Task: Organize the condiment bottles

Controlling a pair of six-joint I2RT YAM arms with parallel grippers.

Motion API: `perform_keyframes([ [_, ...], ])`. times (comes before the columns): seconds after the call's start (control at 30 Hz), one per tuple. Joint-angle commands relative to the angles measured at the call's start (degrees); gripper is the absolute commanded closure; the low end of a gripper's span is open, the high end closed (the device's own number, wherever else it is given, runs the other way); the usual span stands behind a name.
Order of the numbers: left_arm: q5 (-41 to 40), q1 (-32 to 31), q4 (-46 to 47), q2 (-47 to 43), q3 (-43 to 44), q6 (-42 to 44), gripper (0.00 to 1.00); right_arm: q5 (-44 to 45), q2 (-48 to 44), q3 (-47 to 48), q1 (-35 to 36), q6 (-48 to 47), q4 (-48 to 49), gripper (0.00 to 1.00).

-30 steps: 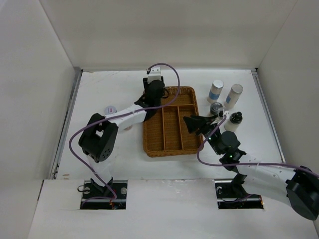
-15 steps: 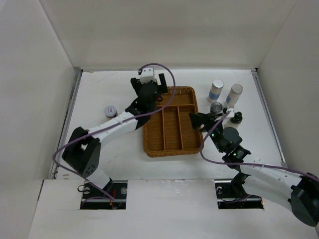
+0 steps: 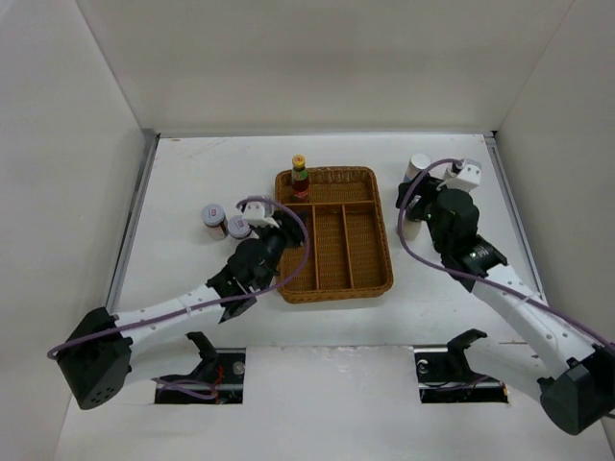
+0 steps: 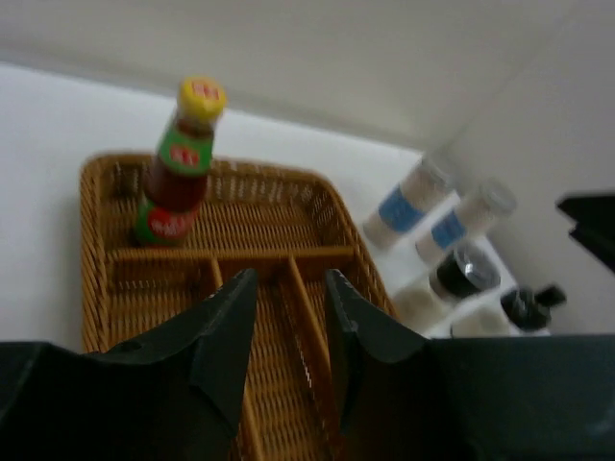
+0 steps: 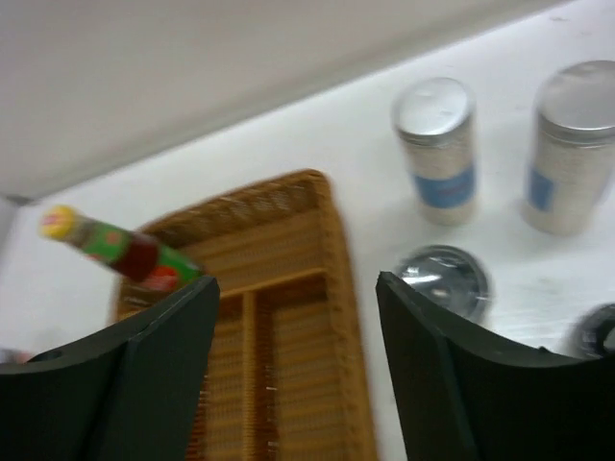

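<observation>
**Top view.** A brown wicker tray point(image 3: 351, 294) lies in the middle of a white desk point(image 3: 192, 163). The sauce bottle point(image 3: 300, 176) stands upright in the tray's far left corner, in the crosswise compartment. Its long axis is vertical and its yellow cap points up. Two white-lidded jars point(image 3: 212, 215) stand just beside each other on the desk, left of the tray. The right arm point(image 3: 461, 226) covers most of the bottles to the right of the tray. Only one of the shakers point(image 3: 417, 166) shows its top.

**Left wrist view.** The left gripper point(image 4: 286, 280) is open with a narrow gap and holds nothing, above the tray's dividers. Beyond it the sauce bottle stands straight. It has a dark red body, a red label low down, a green neck band and a yellow cap. To the right of the tray, blurred, stand two white shakers with blue labels, a dark-lidded jar point(image 4: 461, 272) and a black-capped bottle point(image 4: 527, 305). The gripper body cuts off the bases of the last two.

**Right wrist view.** The right gripper point(image 5: 296, 280) is spread wide and empty. This camera is tilted, so the sauce bottle looks slanted, with its cap toward the left edge. The shakers show grey tops. The black cap is cut off at the right edge.
</observation>
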Motion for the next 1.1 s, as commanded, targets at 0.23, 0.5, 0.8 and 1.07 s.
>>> perform_keyframes([
  [0.23,12.0,-5.2,20.0,2.0,-14.7,-3.0,0.48,0.3,15.9,13.7,-7.8,-5.2,-17.2,0.01],
  [0.5,9.4,-10.9,28.3,4.0,-18.8,-2.0,0.29,2.6,24.4,16.9,-8.7,-4.1,-20.7,0.00],
  [0.8,6.1,-11.1,28.3,3.4,-19.6,-1.7,0.26,5.4,29.4,17.7,-8.6,-3.3,-22.3,0.14],
  [1.07,5.9,-10.1,28.5,4.7,-19.5,-2.4,0.26,11.2,23.9,22.3,-5.3,-6.5,-15.1,0.55],
])
